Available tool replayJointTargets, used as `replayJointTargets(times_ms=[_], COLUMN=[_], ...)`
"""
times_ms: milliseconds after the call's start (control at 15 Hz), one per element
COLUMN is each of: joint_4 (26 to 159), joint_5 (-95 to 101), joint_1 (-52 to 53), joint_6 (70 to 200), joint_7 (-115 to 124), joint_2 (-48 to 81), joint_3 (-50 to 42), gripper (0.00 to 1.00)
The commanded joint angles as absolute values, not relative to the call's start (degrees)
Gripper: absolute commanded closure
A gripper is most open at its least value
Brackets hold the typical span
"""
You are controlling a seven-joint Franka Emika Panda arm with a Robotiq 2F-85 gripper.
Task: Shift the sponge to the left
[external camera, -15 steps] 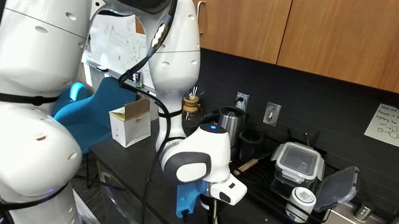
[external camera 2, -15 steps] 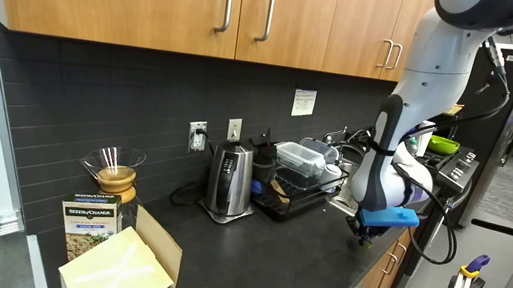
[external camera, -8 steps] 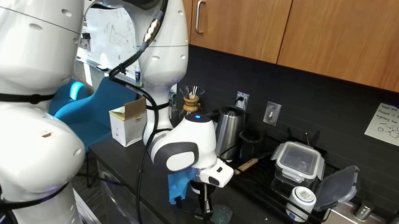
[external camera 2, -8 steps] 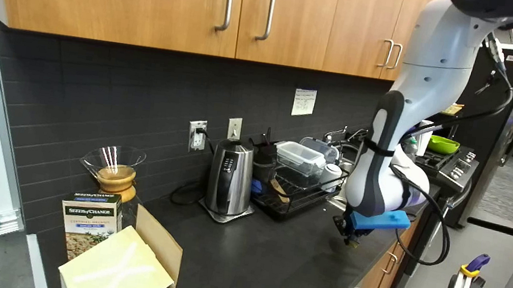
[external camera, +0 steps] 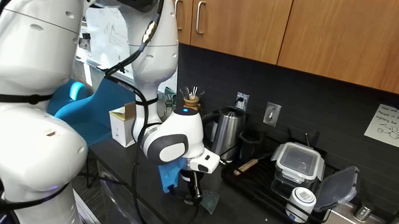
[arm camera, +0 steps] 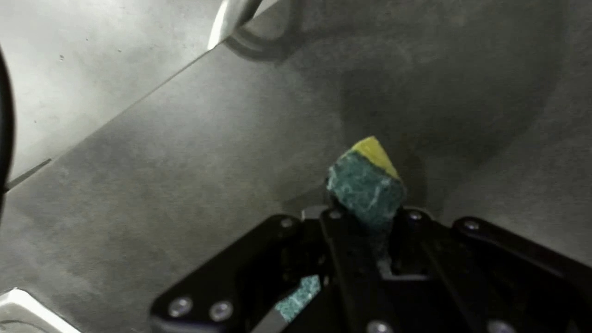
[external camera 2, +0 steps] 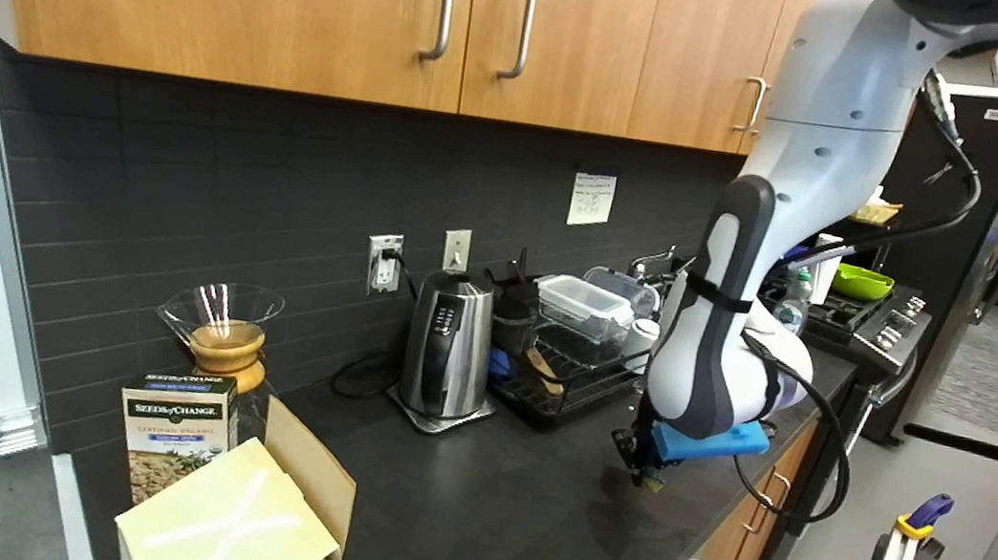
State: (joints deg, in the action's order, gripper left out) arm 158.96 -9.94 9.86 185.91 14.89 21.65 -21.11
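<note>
- The sponge (arm camera: 367,187) is up in the hand (arm camera: 373,216), over the counter (external camera 2: 507,512); from here I can't tell whether its lowest edge brushes the surface.
- The hand is pinching it, pressing in from both sides; one end pokes out beyond the grip, and a green patch shows farther back, likely the rest of it.
- It ought to weigh next to nothing, so a modest squeeze should carry it.
- The yellow layer looks like soft foam that will squash and spring back; the rough green face is probably a little stiffer and unlikely to slip. If it's wet, which I can't make out, it could be slicker.
- Nothing about it strikes me as fragile.
- The place to hold it, I'd say, is across the middle; gripped by an end, it might twist or drag.
</note>
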Motion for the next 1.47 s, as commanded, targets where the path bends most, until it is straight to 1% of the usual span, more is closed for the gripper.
replayJointTargets(times_ms=[0, 333, 600, 867, 1400], joint_4=[159.0, 158.8, 158.8, 159.0, 159.5], joint_5=[-12.1, -13.2, -16.0, -18.8, -24.1], joint_1=[12.1, 17.1, 23.2, 29.5, 44.3], joint_6=[186.7, 186.9, 187.5, 186.2, 184.7], joint_7=[14.2, 15.5, 17.7, 20.2, 25.0], joint_2=[22.2, 24.1, 26.2, 25.6, 23.7], joint_3=[-18.8, -16.6, -14.9, -13.8, -16.3], gripper=[0.95, 0.95, 0.95, 0.95, 0.95])
